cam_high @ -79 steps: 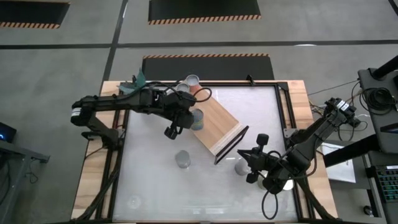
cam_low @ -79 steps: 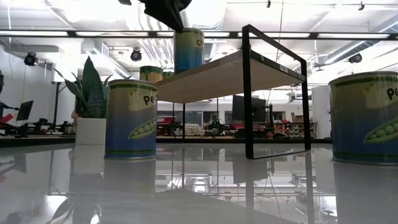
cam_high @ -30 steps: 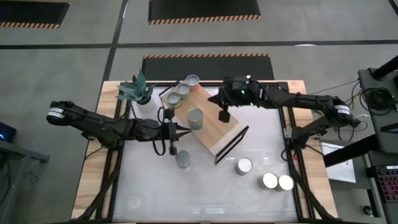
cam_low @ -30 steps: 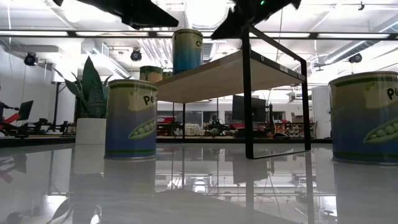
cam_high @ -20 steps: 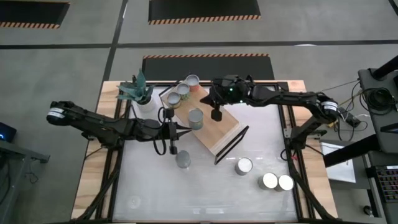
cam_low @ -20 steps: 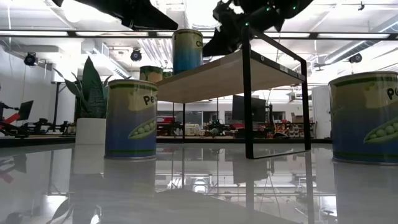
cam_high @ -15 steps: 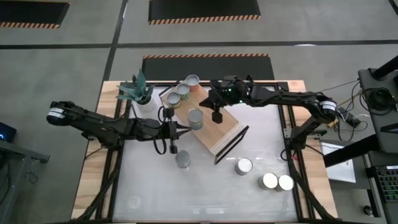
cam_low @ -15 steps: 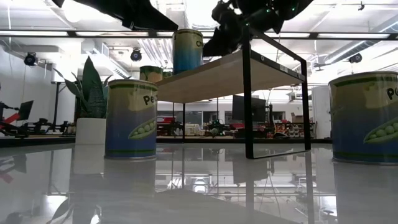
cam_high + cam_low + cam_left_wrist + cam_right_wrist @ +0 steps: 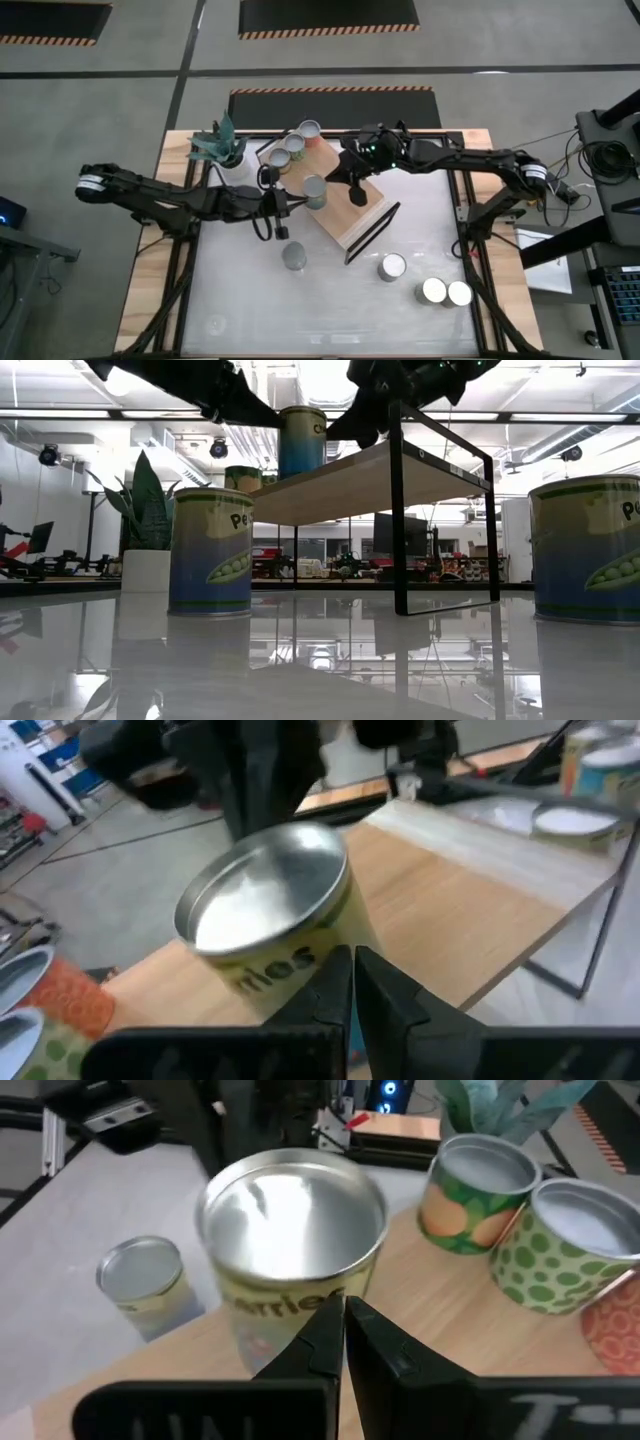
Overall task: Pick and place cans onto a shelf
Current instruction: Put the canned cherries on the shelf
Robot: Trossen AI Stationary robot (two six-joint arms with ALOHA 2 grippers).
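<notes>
can tops (image 9: 290, 1215): shiny brushed metal
can sides (image 9: 210, 550): glossy printed labels
shelf board (image 9: 352, 205): pale matt wood
shelf frame (image 9: 397, 510): black metal
tabletop (image 9: 330, 300): white, glossy, mirror-like
grippers (image 9: 345, 995): dark matt plastic

White tabletop (image 9: 330, 300) with black frame, set on a light-wood bench. Potted green plant (image 9: 217, 148) in a white pot at the far left corner; in the low view the plant (image 9: 145, 500) stands behind, ceiling lights (image 9: 60, 412) overhead.
</notes>
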